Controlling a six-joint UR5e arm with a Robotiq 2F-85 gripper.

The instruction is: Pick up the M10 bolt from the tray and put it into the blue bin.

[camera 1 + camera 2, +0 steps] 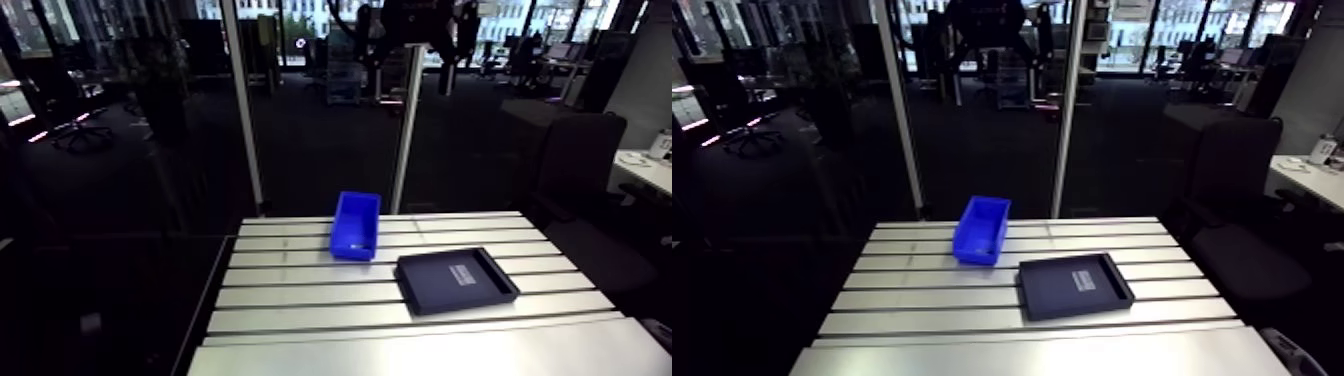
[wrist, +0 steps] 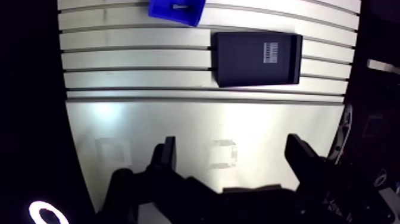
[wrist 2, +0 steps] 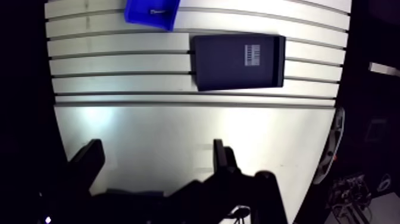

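Clearly shows the M10 bolt [image 2: 178, 6] inside the blue bin [image 1: 355, 225], near frame centre in the arm view. Places the black tray [image 1: 456, 280] lower right of it, apart, on the counter [image 1: 300, 300]. Holds fingers [image 2: 168, 156] of the gripper [image 2: 232, 149] wide apart over the counter, gripping nothing.

The jaws stand wide apart — held high, facing straight down, gripping nothing.
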